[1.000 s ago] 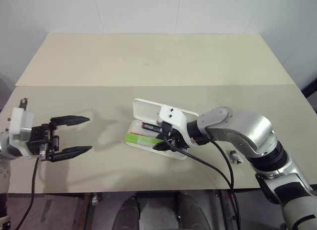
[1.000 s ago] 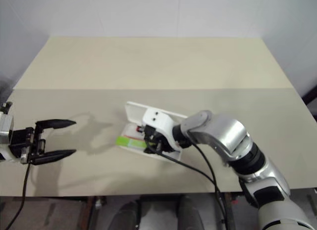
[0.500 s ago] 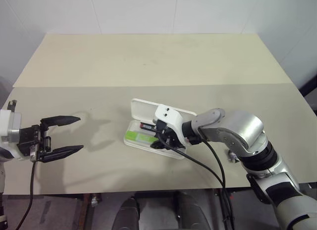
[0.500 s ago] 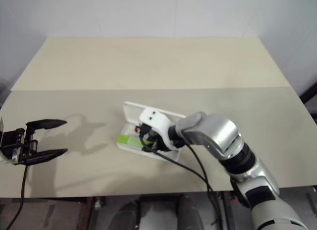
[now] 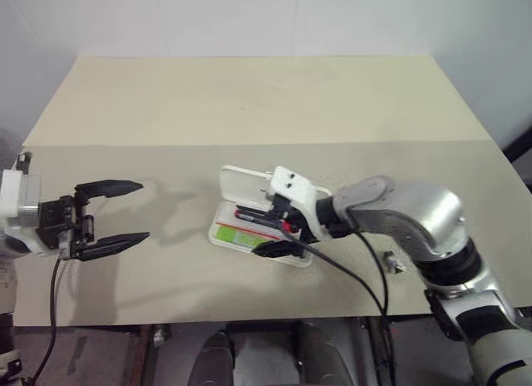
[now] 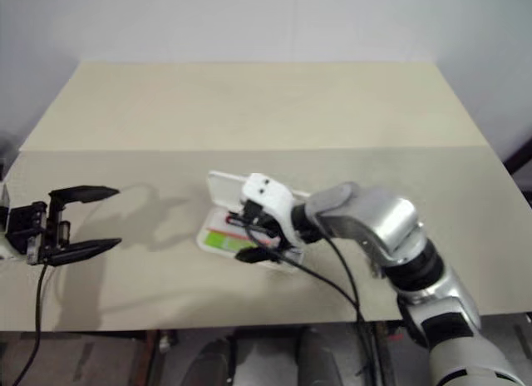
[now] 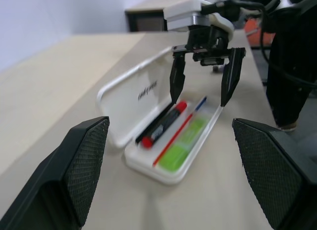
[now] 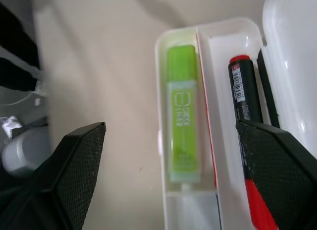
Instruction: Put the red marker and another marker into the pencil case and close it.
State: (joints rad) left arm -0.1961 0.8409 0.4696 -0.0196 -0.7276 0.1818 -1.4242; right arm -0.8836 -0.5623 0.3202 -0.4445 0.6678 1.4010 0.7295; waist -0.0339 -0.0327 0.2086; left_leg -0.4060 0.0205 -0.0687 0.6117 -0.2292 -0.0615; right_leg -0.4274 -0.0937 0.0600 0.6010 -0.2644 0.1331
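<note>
Over the flat white hinged plastic pencil case point(image 7: 148, 93), lid up, my right claw point(image 7: 203, 77) hangs spread and empty, slim black red-capped marker point(image 7: 162, 124) and chunky light-green highlighter point(image 8: 183, 116) lying inside, ready for closing; left claw point(image 5: 112, 217) waits apart, fingers wide.

One pencil case point(image 7: 148, 91), one red marker point(image 7: 163, 123), one green highlighter point(image 8: 182, 116), two pincers.

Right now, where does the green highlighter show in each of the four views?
Left eye view: green highlighter in the pencil case's near compartment, beside the right claw.
Right eye view: same spot.
Left wrist view: centre, in the tray.
Right wrist view: centre, upright.
Shared landmark: the red marker alongside it.
</note>
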